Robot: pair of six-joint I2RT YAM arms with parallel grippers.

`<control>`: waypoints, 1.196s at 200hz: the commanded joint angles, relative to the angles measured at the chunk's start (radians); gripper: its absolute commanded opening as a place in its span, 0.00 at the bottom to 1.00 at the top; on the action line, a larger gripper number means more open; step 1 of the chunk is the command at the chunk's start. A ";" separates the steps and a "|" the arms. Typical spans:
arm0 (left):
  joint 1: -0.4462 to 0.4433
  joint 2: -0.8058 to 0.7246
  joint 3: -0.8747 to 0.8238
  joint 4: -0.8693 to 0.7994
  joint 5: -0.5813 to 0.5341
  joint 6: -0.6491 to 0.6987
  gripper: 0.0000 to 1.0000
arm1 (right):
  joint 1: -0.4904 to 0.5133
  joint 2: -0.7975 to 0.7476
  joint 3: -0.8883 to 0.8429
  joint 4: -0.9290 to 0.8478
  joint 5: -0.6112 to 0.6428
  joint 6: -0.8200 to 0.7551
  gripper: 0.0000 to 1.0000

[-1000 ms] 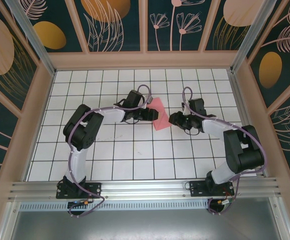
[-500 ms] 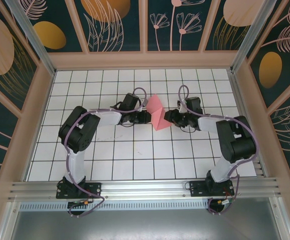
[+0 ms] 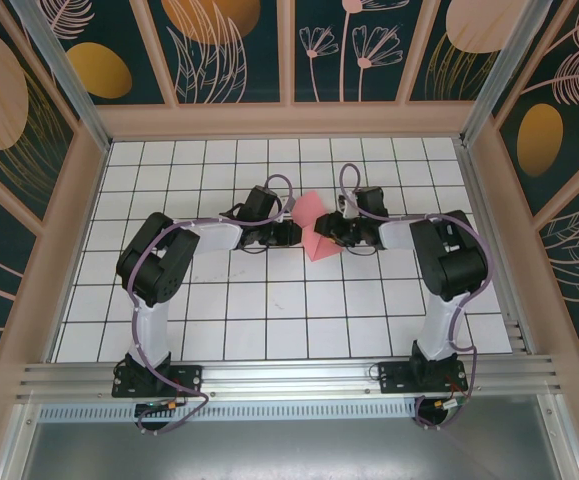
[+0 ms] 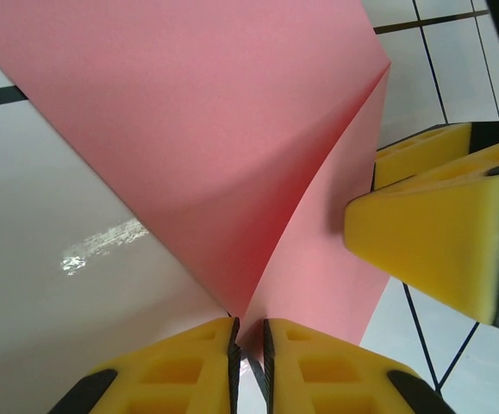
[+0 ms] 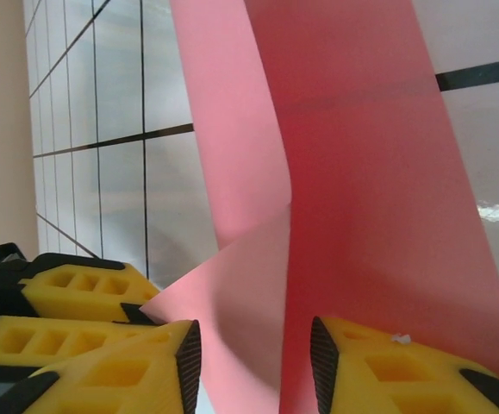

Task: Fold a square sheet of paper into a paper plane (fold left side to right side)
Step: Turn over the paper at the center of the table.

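**A:** Where is the sheet (image 3: 315, 222)?

**B:** Middle of the top view, a little above centre, on the gridded counter (image 3: 219, 320). It sits between the two arms' ends. It isn't flat. It is bent along a crease, with one panel tilted up.

**A:** What about the left pincer (image 3: 293, 233)?

**B:** It is at the sheet's left edge. In its own wrist view the two yellow fingers (image 4: 189, 362) sit at bottom centre, all but together. The sheet's near tip lies at the thin slit between them. The crease runs from that tip to the upper right of the frame.

**A:** And the right pincer (image 3: 327, 232)?

**B:** It is at the sheet's right edge, facing the left one and close to it. In its wrist view the fingers (image 5: 378, 375) stand partly spread along the bottom edge. A standing fold of the sheet rises out of the gap. I see no pad pressed on it, so it is not clamped.

**A:** Does either wrist view catch the other pincer?

**B:** Yes. Yellow fingers show at the right of the left wrist view, just beside the sheet's edge. Others show at the lower left of the right wrist view.
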 commanded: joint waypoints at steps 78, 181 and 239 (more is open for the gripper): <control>0.180 -0.455 -0.369 0.323 0.147 -0.196 0.93 | -0.016 -0.250 -0.026 0.142 -0.079 0.034 0.04; 0.161 -0.586 -0.504 0.923 0.389 -0.658 0.97 | 0.076 -0.476 -0.071 0.497 -0.127 0.422 0.06; 0.111 -0.542 -0.463 0.966 0.401 -0.682 0.82 | 0.143 -0.458 -0.066 0.548 -0.117 0.485 0.06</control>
